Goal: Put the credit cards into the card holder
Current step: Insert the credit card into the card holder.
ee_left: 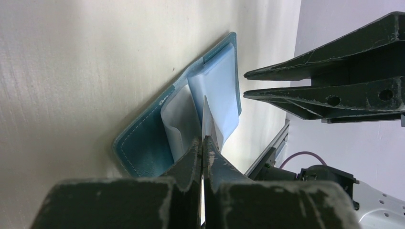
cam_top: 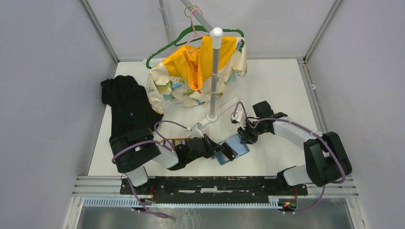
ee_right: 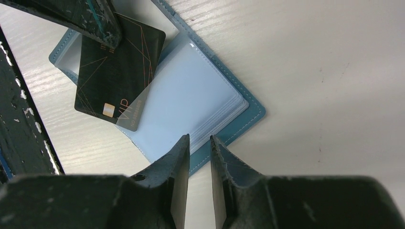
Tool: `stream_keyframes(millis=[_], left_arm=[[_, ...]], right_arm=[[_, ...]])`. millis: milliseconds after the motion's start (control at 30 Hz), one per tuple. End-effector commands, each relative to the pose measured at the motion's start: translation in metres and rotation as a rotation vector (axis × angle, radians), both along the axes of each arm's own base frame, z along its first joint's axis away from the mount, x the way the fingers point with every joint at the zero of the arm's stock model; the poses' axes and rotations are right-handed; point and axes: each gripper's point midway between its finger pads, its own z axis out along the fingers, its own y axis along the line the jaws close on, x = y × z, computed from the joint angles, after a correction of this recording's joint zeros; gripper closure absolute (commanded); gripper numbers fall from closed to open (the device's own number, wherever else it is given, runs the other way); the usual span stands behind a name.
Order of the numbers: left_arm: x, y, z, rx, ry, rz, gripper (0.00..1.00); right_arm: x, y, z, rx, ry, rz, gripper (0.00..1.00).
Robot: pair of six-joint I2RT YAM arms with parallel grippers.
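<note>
The card holder (cam_top: 239,144) lies open on the white table, with a teal cover (ee_left: 143,152) and pale blue sleeves (ee_right: 191,100). My left gripper (ee_left: 204,139) is shut on one of the credit cards, a black one (ee_right: 119,67) with gold lines and "VIP" on it. In the left wrist view I see this card edge-on (ee_left: 206,117). Its lower corner lies on the sleeves, under a translucent layer. My right gripper (ee_right: 198,138) hovers at the holder's teal edge (ee_right: 253,112), jaws a narrow gap apart with nothing between them. Other credit cards are out of view.
A clothes stand pole (cam_top: 215,71) carries a yellow-and-print garment (cam_top: 200,71) on a green hanger, just behind the holder. Its white base bar (cam_top: 219,114) lies close to both grippers. A black cloth (cam_top: 126,102) is heaped at the left. A metal rail (cam_top: 215,186) runs along the near edge.
</note>
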Motion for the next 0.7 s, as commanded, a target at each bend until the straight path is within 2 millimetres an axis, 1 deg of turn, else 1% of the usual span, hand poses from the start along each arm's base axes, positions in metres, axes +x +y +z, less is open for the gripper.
stream_keyframes(millis=[0, 167, 333, 500, 667], left_arm=[[-0.003, -0.007, 0.000, 0.023, -0.022, -0.040, 0.98], [-0.003, -0.014, -0.002, 0.066, -0.030, -0.067, 0.98], [-0.003, -0.017, -0.006, 0.090, -0.034, -0.079, 0.98], [-0.001, -0.015, 0.000, 0.106, -0.067, -0.084, 0.98], [0.003, -0.009, 0.013, 0.144, -0.136, -0.094, 0.98]], right_arm=[[0.009, 0.005, 0.012, 0.020, -0.067, 0.011, 0.72], [0.012, 0.007, 0.021, 0.042, -0.111, 0.022, 0.71], [0.013, 0.011, 0.031, 0.072, -0.158, 0.047, 0.71], [0.012, 0.013, 0.038, 0.094, -0.186, 0.071, 0.70], [0.012, 0.016, 0.050, 0.121, -0.238, 0.106, 0.70]])
